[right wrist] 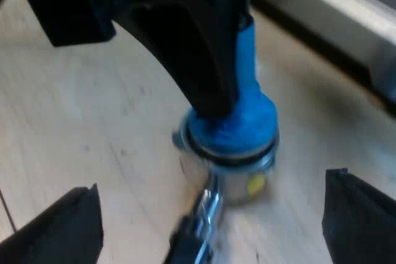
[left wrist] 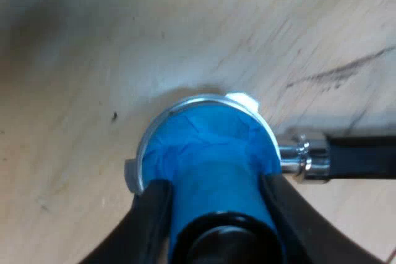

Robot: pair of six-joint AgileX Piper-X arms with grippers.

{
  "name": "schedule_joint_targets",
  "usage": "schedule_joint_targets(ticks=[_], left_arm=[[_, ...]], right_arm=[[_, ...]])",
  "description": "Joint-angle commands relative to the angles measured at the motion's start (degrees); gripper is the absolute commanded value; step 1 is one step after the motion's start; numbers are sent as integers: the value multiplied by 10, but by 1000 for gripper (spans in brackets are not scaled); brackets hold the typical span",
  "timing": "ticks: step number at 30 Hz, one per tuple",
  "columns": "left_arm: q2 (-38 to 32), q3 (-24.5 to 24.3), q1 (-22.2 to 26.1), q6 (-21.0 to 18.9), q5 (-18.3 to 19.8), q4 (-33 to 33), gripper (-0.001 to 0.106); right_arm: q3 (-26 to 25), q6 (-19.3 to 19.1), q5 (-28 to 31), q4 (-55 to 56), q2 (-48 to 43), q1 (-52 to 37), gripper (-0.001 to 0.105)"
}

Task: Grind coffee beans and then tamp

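In the left wrist view, the left end effector is clamped on the blue tamper, one black finger pressed against each side of its stem. The tamper's wide base sits inside the round basket of the metal holder, filling it to the rim. The holder rests on the pale wooden surface. Its chrome neck leads out sideways into the dark handle.

In the right wrist view, the right end effector is spread wide and holds nothing, with its two fingers far apart on either side of the holder. The holder stands upright on the surface with the tamper seated in its top, and the handle points toward the camera between the open fingers. A small yellow mark shows on the basket's side. The left end effector comes down from above, gripping the tamper's stem.
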Motion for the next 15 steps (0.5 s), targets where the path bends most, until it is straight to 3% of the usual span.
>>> schedule_joint_targets(ticks=[1, 7, 11, 14, 15], left_arm=[[-27, -12, -3, -4, -8, 14, 0], [-75, -15, -3, -4, -39, 62, 0], [-117, -3, -3, -4, -95, 91, 0], [-130, 4, -1, -4, -95, 94, 0], [-162, 26, 0, -4, -99, 95, 0]], right_arm=[[-1, -2, -6, -23, -4, 1, 74], [-7, -2, -6, -39, -4, 1, 74], [-22, -2, -6, -42, -4, 1, 74], [-28, -2, -6, -42, -4, 1, 74], [-30, -2, -6, -42, -4, 1, 74]])
